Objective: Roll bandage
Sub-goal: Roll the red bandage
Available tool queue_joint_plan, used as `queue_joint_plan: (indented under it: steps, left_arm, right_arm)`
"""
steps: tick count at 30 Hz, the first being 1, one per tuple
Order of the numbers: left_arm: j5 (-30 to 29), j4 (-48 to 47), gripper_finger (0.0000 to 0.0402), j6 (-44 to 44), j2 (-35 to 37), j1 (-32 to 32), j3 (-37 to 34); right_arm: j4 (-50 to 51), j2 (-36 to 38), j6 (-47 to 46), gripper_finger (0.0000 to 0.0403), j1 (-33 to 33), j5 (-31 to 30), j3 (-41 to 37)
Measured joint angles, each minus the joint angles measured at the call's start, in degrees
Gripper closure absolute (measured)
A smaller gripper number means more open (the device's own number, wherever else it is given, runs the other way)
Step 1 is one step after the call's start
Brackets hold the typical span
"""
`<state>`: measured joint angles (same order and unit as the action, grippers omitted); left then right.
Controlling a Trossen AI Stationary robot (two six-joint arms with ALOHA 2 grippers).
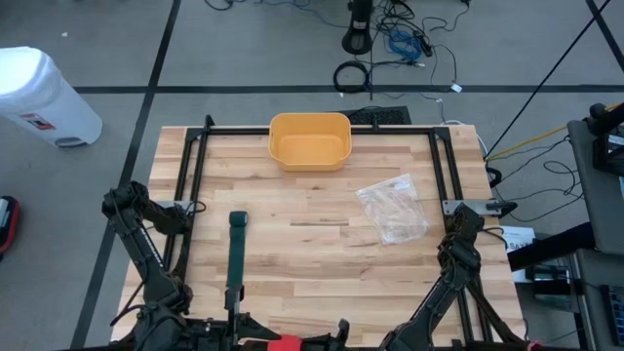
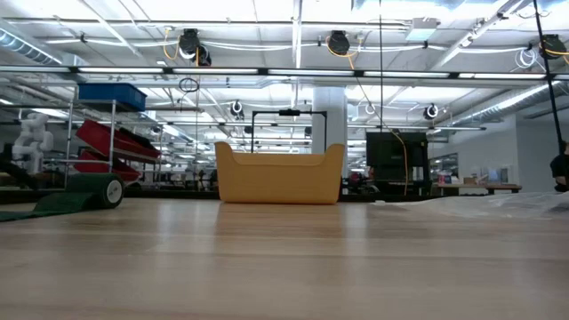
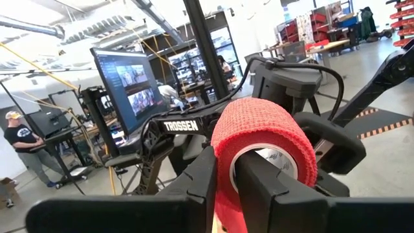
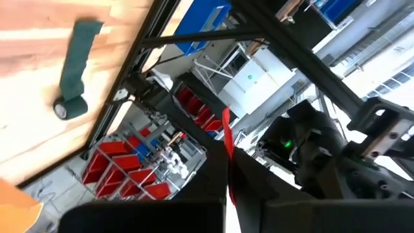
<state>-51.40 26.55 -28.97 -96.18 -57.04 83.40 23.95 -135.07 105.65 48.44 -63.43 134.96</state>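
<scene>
From above, a wooden table carries a yellow tub at its far edge, a crumpled clear plastic bag right of centre, and a dark green bandage lying in a long strip on the near left, its rolled end toward the far side. Both dark arms are folded back at the near edge, and a scrap of red bandage shows between them at the very front; the grippers themselves are hard to make out from this height.

At table level, the yellow tub stands mid-table at the far side, the green bandage's roll sits upright at far left with its tail trailing toward the left edge, and the plastic bag lies low on the right. Neither gripper appears here.

From the left wrist, the left gripper holds a roll of red bandage: one finger passes through the roll's hollow core while the other sits against its outer side, the jaws standing narrow around the wall of the roll.

From the right wrist, the right gripper is clamped tight on the thin loose end of the red bandage, which rises as a narrow red strip from between the fingertips. Beyond it, the green bandage lies on the table.
</scene>
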Motion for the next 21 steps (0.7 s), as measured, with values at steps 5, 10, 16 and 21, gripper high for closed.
queue_joint_plan:
  steps: [5, 10, 16, 21]
  left_arm:
    - [0.0, 0.0, 0.0343, -0.4, 0.0, 0.0, 0.0]
    - [0.0, 0.0, 0.0343, -0.3, 0.0, 0.3, 0.0]
    - [0.0, 0.0, 0.0343, -0.3, 0.0, 1.0, 0.0]
    - [0.0, 0.0, 0.0343, -0.3, 0.0, 2.3, 0.0]
  right_arm:
    - [-3.6, 0.0, 0.0, 0.0402, 0.4, 0.7, 0.0]
    - [-10.8, 0.0, 0.3, 0.0402, 1.2, 0.8, 0.1]
    - [-14.5, 0.0, 0.0, 0.0403, 1.6, 1.2, 0.1]
    - [-15.6, 0.0, -0.2, 0.0403, 1.6, 3.8, 0.1]
